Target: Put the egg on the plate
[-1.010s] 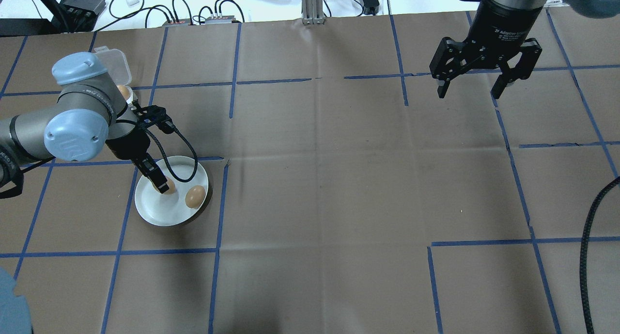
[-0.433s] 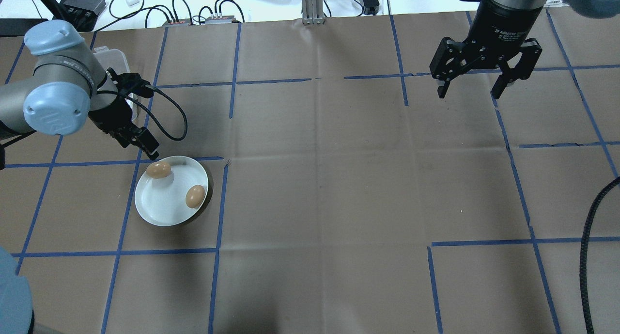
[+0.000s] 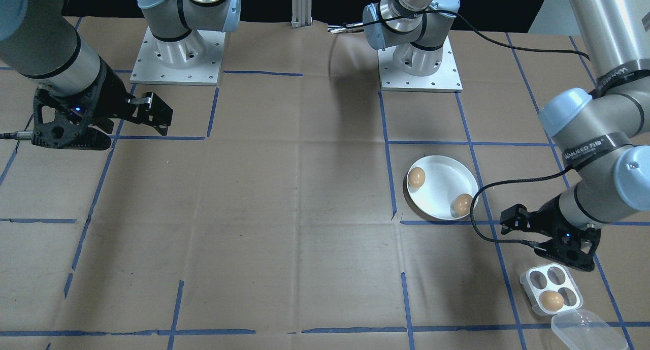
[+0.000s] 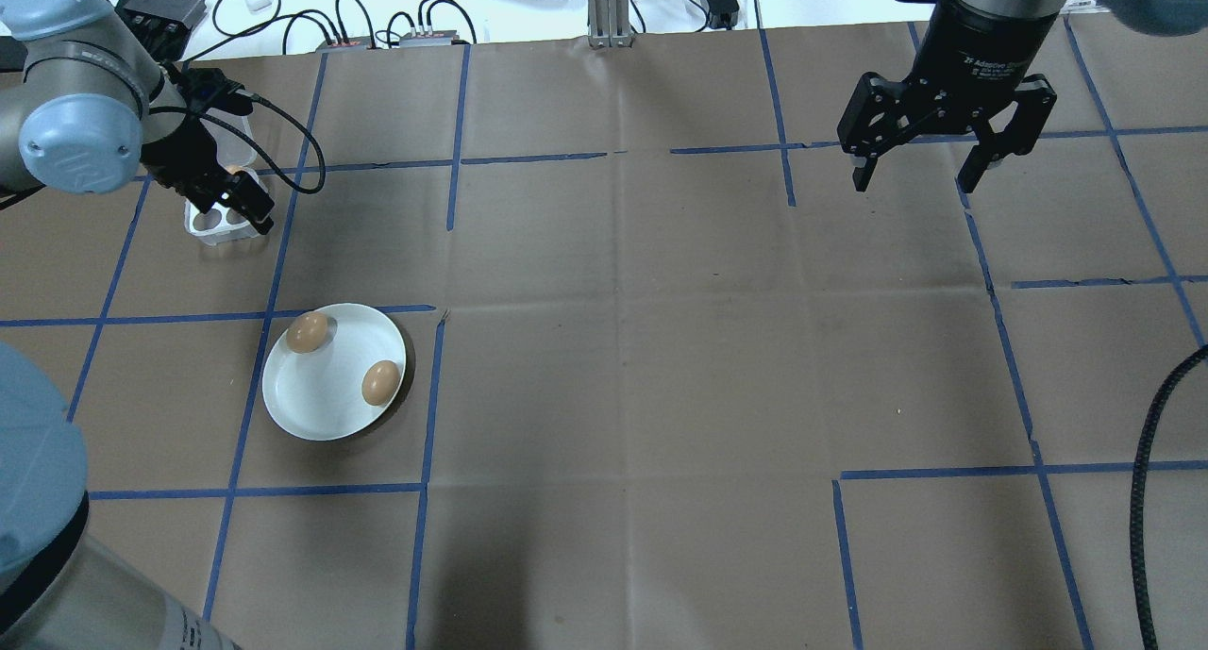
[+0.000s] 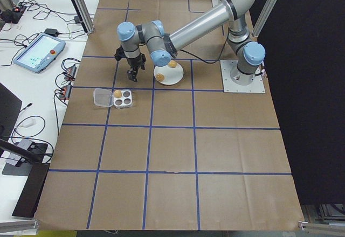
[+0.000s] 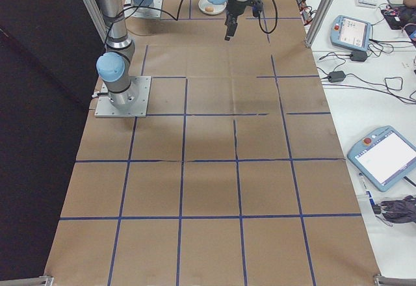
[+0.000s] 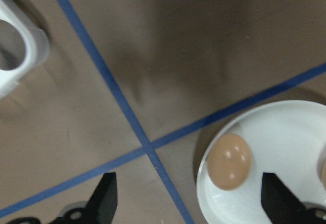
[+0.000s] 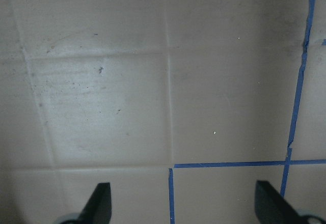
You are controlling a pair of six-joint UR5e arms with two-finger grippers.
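black fingers of the left gripper (image 4: 241, 207) are spread wide with nothing between them; in the left wrist view the two fingertips (image 7: 107, 196) are seen at the bottom corners with table paper, blue tape and part of the plate with an egg on it between. the gripper is held above the egg tray (image 3: 551, 289), pointed down and slightly tilted, with the left arm (image 4: 71, 112) bent at the elbow and reaching in from the table's edge. one brown egg (image 3: 551, 300) is seated in a cup of the tray, and the clear lid (image 3: 589, 329) is folded open beside it. the plate (image 4: 321, 409) is set on the brown paper, apart from the tray, and two eggs are lying on it: one (image 4: 308, 332) at the rim nearer the tray, the other (image 4: 380, 382) at the opposite rim. the right gripper (image 4: 944, 155) is held high over the far side of the table, pointed straight down, its fingers spread wide and holding nothing.
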